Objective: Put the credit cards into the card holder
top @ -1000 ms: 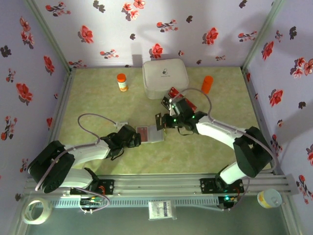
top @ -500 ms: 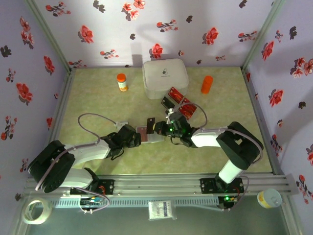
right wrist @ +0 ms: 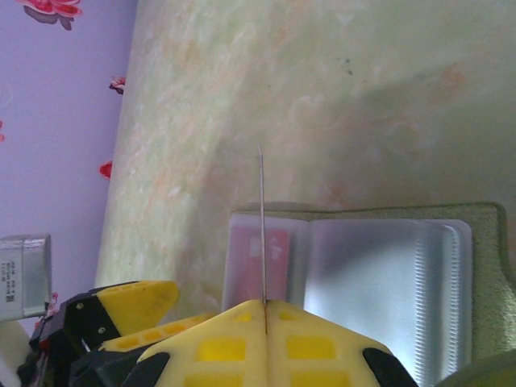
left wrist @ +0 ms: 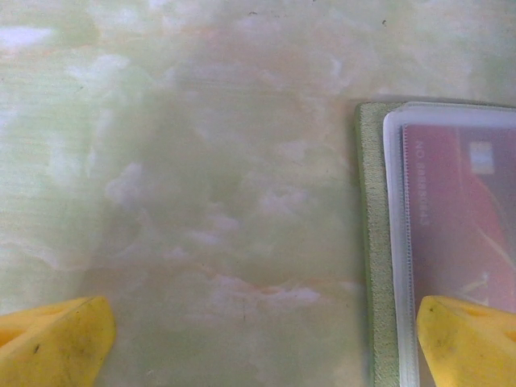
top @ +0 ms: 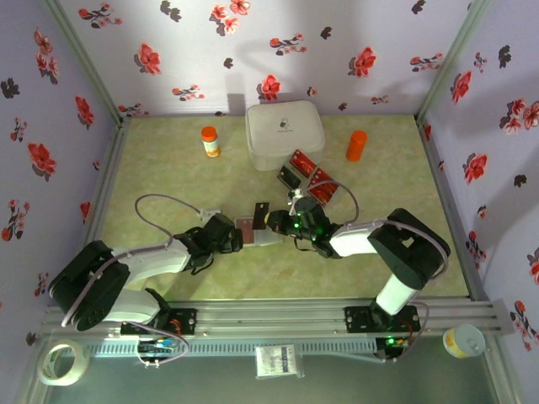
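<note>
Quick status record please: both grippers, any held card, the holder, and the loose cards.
left gripper: open, low, astride an edge of the card holder
right gripper: shut on a dark card, held broad side up above the holder
holder state: open flat, a red card in a clear sleeve
loose cards: red and dark, on the table near the white box

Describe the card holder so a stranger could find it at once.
Start at the big white box. Nearer the robot from it, the holder lies open and flat. Unlike the loose cards by the box, it has an olive-green border and clear sleeves.
</note>
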Robot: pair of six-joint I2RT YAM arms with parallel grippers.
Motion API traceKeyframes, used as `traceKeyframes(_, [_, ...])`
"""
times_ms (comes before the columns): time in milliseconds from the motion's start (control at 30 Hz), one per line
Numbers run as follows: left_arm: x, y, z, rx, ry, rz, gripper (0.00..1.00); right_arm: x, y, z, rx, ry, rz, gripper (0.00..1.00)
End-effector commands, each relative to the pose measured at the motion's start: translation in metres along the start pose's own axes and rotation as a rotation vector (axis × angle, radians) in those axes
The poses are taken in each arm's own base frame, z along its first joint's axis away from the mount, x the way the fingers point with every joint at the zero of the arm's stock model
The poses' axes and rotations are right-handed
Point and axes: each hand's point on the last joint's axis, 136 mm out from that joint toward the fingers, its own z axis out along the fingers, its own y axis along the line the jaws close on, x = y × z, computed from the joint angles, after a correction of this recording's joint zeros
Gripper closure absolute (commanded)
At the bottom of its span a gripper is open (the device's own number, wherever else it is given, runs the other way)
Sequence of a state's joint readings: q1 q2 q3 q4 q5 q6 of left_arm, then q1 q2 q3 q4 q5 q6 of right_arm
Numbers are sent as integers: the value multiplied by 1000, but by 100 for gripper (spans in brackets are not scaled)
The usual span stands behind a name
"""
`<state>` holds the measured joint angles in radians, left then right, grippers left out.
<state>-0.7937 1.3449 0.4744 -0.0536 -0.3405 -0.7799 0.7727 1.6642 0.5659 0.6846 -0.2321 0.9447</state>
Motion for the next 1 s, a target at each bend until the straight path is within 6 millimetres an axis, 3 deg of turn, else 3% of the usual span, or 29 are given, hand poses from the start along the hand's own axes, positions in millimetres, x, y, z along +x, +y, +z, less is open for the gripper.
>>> traceKeyframes(0, [30,28,7,-99,105,11,2,3,-8,1,20,-15,-1,100])
traceKeyframes(633, [29,27,7,-98,103,11,2,18,-12,11,18,48,6,100])
traceKeyframes(967, [30,28,6,-98,104,9,2,0,-8,-4,14,-9,10,100])
